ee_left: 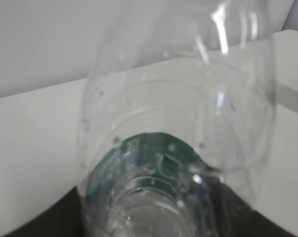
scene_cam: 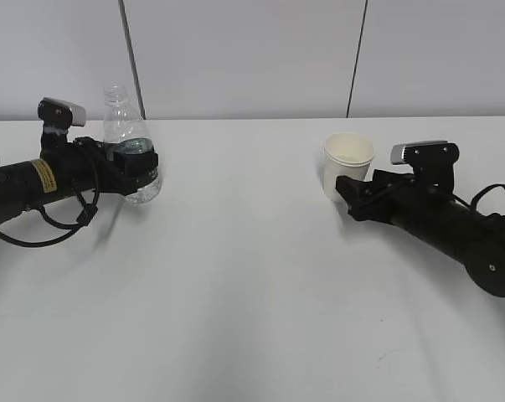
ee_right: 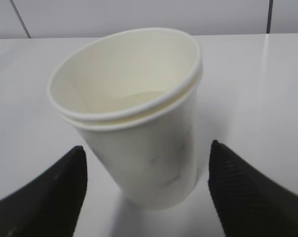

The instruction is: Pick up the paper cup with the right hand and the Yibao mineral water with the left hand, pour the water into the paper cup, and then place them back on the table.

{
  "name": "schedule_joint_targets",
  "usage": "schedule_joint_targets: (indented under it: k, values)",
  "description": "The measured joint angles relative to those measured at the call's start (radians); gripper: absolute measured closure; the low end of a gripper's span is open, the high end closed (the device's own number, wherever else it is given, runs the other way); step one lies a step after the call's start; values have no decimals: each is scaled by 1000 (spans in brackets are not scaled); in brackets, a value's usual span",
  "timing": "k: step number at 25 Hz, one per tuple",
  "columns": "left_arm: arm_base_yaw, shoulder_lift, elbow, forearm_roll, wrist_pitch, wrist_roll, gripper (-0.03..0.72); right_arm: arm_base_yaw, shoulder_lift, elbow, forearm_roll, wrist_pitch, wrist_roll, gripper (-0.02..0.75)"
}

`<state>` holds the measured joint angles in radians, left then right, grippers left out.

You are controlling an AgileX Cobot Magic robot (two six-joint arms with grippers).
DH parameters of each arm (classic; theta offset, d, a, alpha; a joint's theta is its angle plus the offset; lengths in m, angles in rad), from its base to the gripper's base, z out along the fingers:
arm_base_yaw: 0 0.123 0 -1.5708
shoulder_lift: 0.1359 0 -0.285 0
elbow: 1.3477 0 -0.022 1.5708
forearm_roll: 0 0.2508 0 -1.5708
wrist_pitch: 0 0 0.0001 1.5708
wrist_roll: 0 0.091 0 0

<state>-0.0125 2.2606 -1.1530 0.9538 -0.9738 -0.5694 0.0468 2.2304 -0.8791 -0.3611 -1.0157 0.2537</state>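
Note:
The Yibao mineral water bottle (scene_cam: 125,126) stands upright at the left of the table (scene_cam: 252,285), capless, its green label inside the jaws. My left gripper (scene_cam: 140,164) is shut around its middle. In the left wrist view the bottle (ee_left: 178,118) fills the frame, with the gripper (ee_left: 153,219) dark on both sides. The paper cup (scene_cam: 348,157) stands upright at the right. My right gripper (scene_cam: 349,193) is open around it. In the right wrist view the cup (ee_right: 134,98) sits between the two fingers (ee_right: 55,197), with gaps on both sides.
A pale wall with dark vertical seams (scene_cam: 131,50) rises behind the table's far edge. White tabletop lies between the two arms and toward the front.

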Motion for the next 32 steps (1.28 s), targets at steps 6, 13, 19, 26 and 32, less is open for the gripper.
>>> schedule_joint_targets:
  k: [6,13,19,26,32]
  values:
    - [0,0,0,0,0,0,356,-3,-61,74,2,0,-2,144]
    - [0,0,0,0,0,-2,356,-3,-212,224,4,0,-9,145]
    - [0,0,0,0,0,-3,344,-3,-349,338,6,0,-17,145]
    - [0,2,0,-1,-23,-11,216,-3,-454,375,6,0,-25,145]
    - [0,5,0,-1,-65,-44,96,-3,-486,381,6,2,-25,145]
